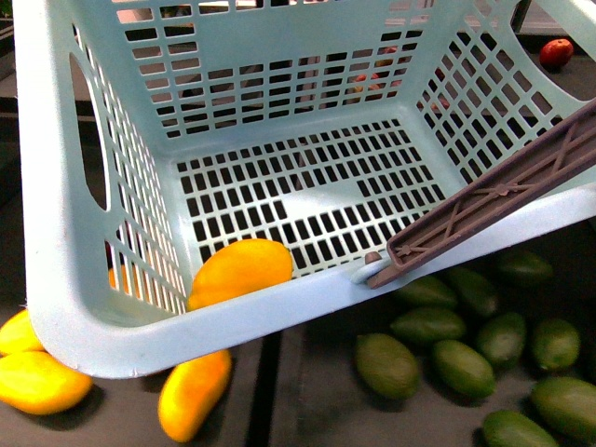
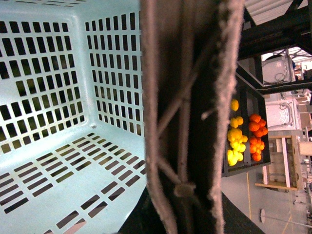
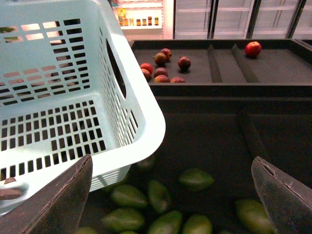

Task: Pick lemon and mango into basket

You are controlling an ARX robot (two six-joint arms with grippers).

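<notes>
Your basket (image 1: pixel 233 328) fills most of the front view, tipped so that you look down into it. The lemon (image 1: pixel 240 270) lies inside, on the slotted bottom, tucked into the near left corner against the wall. It is the only fruit in the basket. The brown handle (image 1: pixel 494 196) slants across the right rim.

Under and beside the basket's near left corner you see three more yellow fruits (image 1: pixel 37 382) lying on the dark display tray (image 1: pixel 298 400). To the right a cluster of green mangoes (image 1: pixel 428 326) lies on the same tray. A red apple (image 1: pixel 556 51) sits far off at the top right.

Your right claw (image 3: pixel 171 160) is spread wide with nothing between its fingers (image 3: pixel 68 200). It hangs over the green mangoes (image 3: pixel 195 179), just beside the basket's rounded corner (image 3: pixel 146 126). Beyond, in a farther tray, lie dark red fruits (image 3: pixel 161 68) and a single red apple (image 3: pixel 253 48).

In the left wrist view the handle (image 2: pixel 185 97) stands right up against the camera, with the basket's inside (image 2: pixel 83 29) behind it. The left claw's fingers show at the bottom, closed on the handle.
</notes>
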